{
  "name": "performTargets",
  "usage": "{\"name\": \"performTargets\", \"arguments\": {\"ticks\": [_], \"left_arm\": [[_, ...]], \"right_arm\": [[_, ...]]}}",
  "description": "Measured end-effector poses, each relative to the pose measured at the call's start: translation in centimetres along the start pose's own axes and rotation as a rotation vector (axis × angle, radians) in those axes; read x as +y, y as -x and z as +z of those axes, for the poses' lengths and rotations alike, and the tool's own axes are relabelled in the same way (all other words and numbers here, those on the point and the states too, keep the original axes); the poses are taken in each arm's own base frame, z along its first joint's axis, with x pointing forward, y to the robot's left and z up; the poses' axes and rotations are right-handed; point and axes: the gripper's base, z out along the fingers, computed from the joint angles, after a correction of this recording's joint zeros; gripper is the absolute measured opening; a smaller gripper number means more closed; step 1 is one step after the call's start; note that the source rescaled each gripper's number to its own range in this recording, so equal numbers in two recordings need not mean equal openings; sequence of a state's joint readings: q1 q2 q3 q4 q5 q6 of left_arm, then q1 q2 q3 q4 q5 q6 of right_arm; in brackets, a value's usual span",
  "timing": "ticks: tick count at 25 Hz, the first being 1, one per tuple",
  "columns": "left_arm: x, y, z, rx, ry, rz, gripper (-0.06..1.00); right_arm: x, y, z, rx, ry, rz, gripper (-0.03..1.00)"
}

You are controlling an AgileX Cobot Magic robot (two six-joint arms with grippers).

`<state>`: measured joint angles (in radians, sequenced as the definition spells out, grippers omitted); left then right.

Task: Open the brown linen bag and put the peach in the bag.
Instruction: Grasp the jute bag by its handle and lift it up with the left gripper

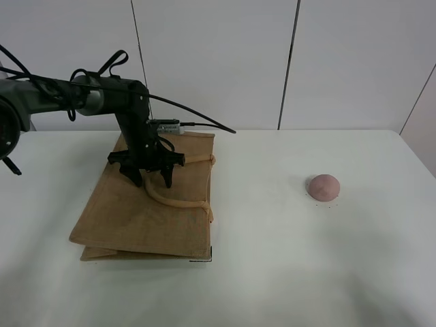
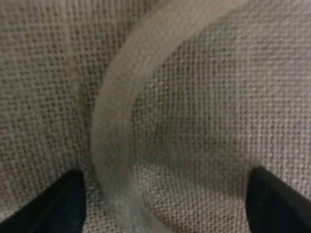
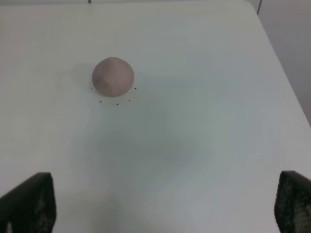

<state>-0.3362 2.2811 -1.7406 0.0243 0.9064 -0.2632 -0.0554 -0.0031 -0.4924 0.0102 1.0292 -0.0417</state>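
The brown linen bag [image 1: 143, 218] lies flat on the left of the white table, its light handle [image 1: 174, 201] curving across its top face. My left gripper [image 1: 151, 180] is open and points down on the bag, one finger on each side of the handle. The left wrist view shows the handle [image 2: 114, 131] close up on the coarse weave [image 2: 218, 97], between the tips of my left gripper [image 2: 167, 201]. The peach [image 1: 323, 187] sits alone on the right of the table. In the right wrist view my right gripper [image 3: 160, 204] is open and empty, well short of the peach [image 3: 113, 75].
The white table [image 1: 272, 272] runs to a pale panelled wall [image 1: 218, 61] at the back. Its right edge [image 3: 282, 73] lies past the peach. A black cable [image 1: 197, 112] trails from the left arm. The right arm is out of the exterior view.
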Motion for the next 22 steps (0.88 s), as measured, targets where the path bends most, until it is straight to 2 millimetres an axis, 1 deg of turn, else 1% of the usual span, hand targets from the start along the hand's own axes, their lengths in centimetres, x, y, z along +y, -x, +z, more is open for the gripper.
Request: {"name": "performTargets", "arguments": {"ticks": [4,8,10,11,12,14,15,17,18,19,22], "left_arm": [[0.0,0.0,1.5,0.021,0.005,-0.001,1.00],[0.0,0.1,2.2,0.027,0.007,-0.001,1.00],[0.0,0.1,2.3,0.029,0.007,-0.001,0.97],[0.0,0.1,2.4,0.031,0.010,0.000,0.94],[0.1,0.1,2.4,0.030,0.015,0.003,0.88],[0.2,0.1,2.4,0.034,0.027,0.008,0.69],[0.3,0.1,2.4,0.036,0.036,0.013,0.55],[0.4,0.1,2.2,0.039,0.047,0.018,0.23],[0.4,0.1,1.8,0.038,0.050,0.020,0.10],[0.4,0.1,1.5,0.036,0.050,0.019,0.00],[0.5,-0.1,0.1,0.031,0.051,0.020,0.00]], "right_arm": [[0.0,0.0,0.0,0.000,0.000,0.000,1.00],[0.0,0.0,0.0,0.000,0.000,0.000,1.00],[0.0,0.0,0.0,0.000,0.000,0.000,1.00],[0.0,0.0,0.0,0.000,0.000,0.000,1.00],[0.0,0.0,0.0,0.000,0.000,0.000,1.00],[0.0,0.0,0.0,0.000,0.000,0.000,1.00],[0.0,0.0,0.0,0.000,0.000,0.000,1.00],[0.0,0.0,0.0,0.000,0.000,0.000,1.00],[0.0,0.0,0.0,0.000,0.000,0.000,1.00],[0.0,0.0,0.0,0.000,0.000,0.000,1.00],[0.0,0.0,0.0,0.000,0.000,0.000,1.00]]}}
